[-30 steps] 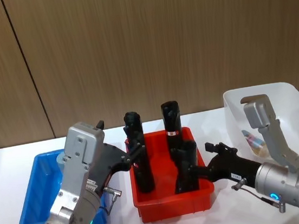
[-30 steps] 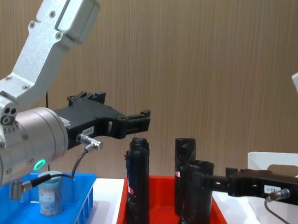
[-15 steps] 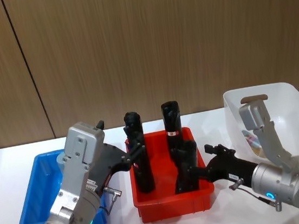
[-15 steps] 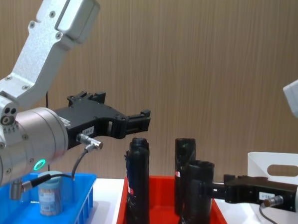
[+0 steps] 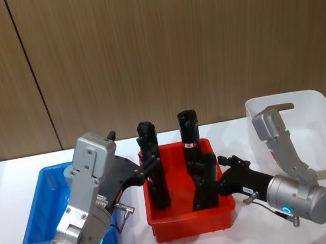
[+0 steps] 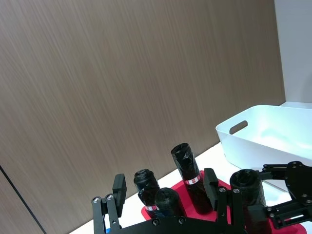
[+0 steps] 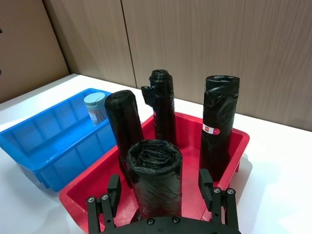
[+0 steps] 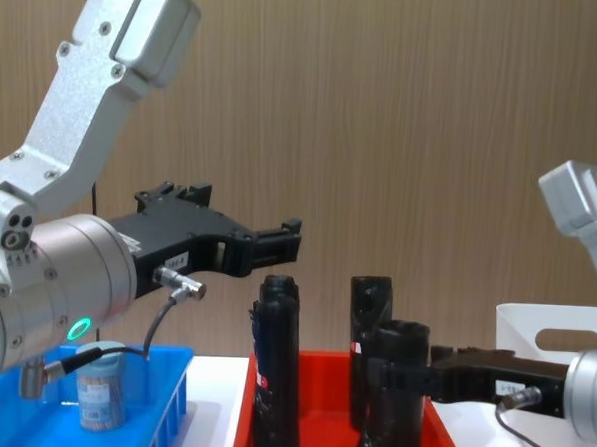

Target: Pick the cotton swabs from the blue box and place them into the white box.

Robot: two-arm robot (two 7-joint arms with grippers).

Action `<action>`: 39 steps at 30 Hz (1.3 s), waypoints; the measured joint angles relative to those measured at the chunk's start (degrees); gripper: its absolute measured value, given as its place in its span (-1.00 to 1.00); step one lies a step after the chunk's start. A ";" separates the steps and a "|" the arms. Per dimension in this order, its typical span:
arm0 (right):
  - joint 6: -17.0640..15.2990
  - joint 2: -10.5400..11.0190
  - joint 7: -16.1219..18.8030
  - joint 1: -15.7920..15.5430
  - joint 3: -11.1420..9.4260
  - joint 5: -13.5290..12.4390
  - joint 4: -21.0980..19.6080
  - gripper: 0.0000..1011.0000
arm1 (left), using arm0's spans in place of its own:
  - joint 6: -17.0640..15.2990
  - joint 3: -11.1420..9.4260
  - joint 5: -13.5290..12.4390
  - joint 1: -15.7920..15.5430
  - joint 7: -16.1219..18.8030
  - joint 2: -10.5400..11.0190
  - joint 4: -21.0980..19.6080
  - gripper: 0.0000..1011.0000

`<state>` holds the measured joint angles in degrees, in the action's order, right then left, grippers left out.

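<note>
One tub of cotton swabs with a pale lid stands in the blue box at the left; the right wrist view shows this tub in the blue box too. The white box is at the far right. My left gripper hangs open above the gap between the blue box and the red tray, holding nothing. My right gripper is open, low over the red tray, with a black tube showing between its fingers; I cannot tell whether they touch it.
Several tall black tubes stand upright in the red tray between the two boxes. A wooden wall rises behind the white table. The white box appears in the left wrist view, with its oval handle cut-out.
My right arm has moved left, its gripper reaching farther over the red tray up to the front black tube. The left arm has stayed where it was.
</note>
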<state>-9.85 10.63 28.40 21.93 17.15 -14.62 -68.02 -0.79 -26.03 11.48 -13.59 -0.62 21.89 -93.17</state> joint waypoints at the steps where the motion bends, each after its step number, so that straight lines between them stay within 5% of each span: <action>1: 0.07 -0.08 -0.01 0.14 0.06 0.06 0.14 0.98 | 0.00 0.00 0.00 0.00 0.00 0.00 0.00 0.99; 11: 1.11 -1.39 -0.72 2.49 0.72 1.00 3.74 0.81 | 0.00 0.00 0.00 0.00 0.00 0.00 0.00 0.99; 23: 1.44 -2.05 -1.06 3.78 1.05 1.25 5.23 0.12 | 0.00 0.00 0.00 0.00 0.00 0.00 0.00 0.99; 39: 0.90 -1.13 -0.93 2.52 0.63 -0.85 -1.22 -0.12 | 0.00 0.00 0.00 0.00 0.00 0.00 0.00 0.99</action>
<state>-8.95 9.50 27.47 24.46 17.78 -15.47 -69.24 -0.79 -26.03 11.48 -13.59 -0.62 21.89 -93.17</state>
